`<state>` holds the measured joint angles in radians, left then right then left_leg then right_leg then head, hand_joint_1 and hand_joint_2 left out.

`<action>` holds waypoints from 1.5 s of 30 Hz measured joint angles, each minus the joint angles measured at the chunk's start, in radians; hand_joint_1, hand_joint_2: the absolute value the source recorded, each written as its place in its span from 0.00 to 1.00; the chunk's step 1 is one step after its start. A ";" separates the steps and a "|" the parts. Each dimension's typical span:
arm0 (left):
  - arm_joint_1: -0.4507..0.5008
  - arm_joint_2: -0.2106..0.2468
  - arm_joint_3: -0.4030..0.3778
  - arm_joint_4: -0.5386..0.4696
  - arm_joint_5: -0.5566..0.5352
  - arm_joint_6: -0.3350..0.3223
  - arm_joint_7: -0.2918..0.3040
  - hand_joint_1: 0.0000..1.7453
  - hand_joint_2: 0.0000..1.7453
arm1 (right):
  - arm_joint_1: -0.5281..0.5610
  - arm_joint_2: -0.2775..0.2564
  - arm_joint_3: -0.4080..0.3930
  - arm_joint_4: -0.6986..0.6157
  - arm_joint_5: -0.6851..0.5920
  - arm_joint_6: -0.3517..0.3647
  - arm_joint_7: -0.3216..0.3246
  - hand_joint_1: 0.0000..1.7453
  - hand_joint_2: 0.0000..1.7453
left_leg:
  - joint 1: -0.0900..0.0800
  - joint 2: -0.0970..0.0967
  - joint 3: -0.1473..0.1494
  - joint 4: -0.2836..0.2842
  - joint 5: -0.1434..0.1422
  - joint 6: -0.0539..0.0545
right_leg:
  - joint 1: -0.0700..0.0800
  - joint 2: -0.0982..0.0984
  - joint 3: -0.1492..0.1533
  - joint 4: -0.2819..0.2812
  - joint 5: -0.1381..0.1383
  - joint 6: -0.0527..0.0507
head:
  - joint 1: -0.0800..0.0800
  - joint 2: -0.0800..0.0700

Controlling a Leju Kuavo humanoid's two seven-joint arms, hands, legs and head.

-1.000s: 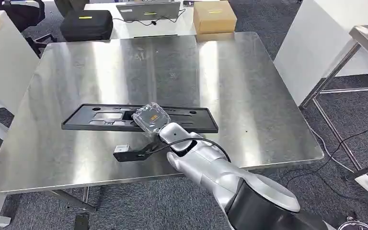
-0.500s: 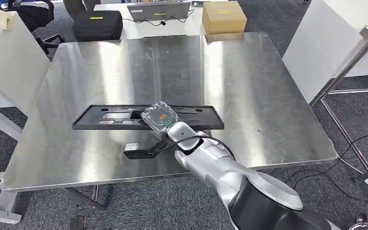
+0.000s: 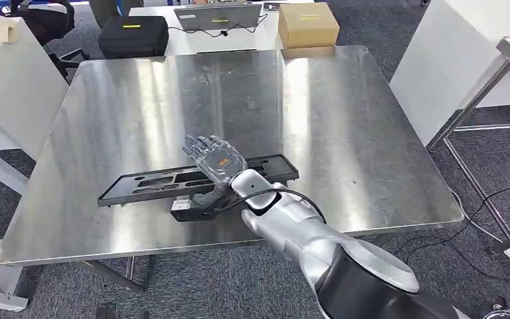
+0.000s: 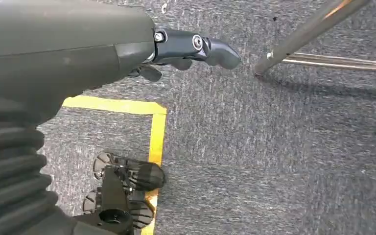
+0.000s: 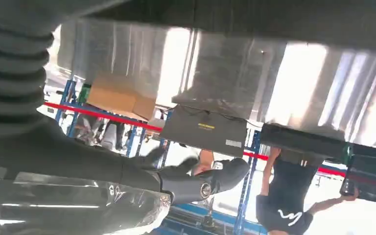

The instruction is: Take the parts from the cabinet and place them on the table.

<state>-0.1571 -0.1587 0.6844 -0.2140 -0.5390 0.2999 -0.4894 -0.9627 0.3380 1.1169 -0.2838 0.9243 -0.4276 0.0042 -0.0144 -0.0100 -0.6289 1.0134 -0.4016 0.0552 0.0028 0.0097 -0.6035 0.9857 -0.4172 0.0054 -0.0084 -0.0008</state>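
A long black flat part (image 3: 146, 185) with cut-outs lies on the steel table (image 3: 345, 119), slanted, its left end closer to the near edge. My right hand (image 3: 214, 159), wrapped in clear film, hovers over the part's middle with its fingers spread and nothing in them. In the right wrist view the thumb (image 5: 200, 183) stands away from the steel top. My left hand (image 4: 191, 46) hangs beside me over the grey carpet, its fingers loose and holding nothing.
Behind the steel table a white desk carries a black case (image 3: 133, 34), a laptop (image 3: 219, 14) and a cardboard box (image 3: 307, 23). A white cabinet (image 3: 451, 60) and another steel table's legs stand at the right. Yellow tape (image 4: 156, 132) marks the floor.
My right hand's fingers have spread out from a curled grip and let the black part go. The part now lies slanted, its left end swung toward the near edge.
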 joint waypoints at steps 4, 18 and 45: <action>0.000 0.000 0.002 0.000 -0.004 0.010 0.016 0.00 0.00 | 0.000 0.000 -0.021 0.000 -0.009 -0.008 -0.010 0.00 0.00 | 0.000 0.000 0.000 0.000 0.000 0.000 | -0.001 0.000 0.000 0.000 0.000 0.000 | 0.000 0.000; 0.000 0.002 0.003 0.000 -0.009 0.010 0.022 0.00 0.00 | 0.012 0.014 -0.216 -0.083 -0.250 -0.068 -0.204 0.00 0.00 | -0.004 0.000 0.000 0.000 0.000 0.000 | -0.004 0.000 0.000 0.000 0.000 0.000 | 0.000 0.000; 0.011 0.006 0.004 0.000 0.013 -0.002 0.113 0.00 0.00 | 0.346 -0.029 -0.644 -0.858 -1.350 0.753 -0.521 0.00 0.00 | -0.004 -0.001 0.000 0.000 0.000 0.000 | -0.004 -0.001 -0.001 0.000 0.000 0.000 | 0.000 0.000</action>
<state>-0.1463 -0.1530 0.6886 -0.2140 -0.5261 0.2983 -0.3765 -0.6171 0.3094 0.4727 -1.1420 -0.4254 0.3258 -0.5169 -0.0181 -0.0107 -0.6294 1.0137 -0.4021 0.0554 -0.0016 0.0091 -0.6041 0.9852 -0.4172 0.0056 -0.0080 -0.0008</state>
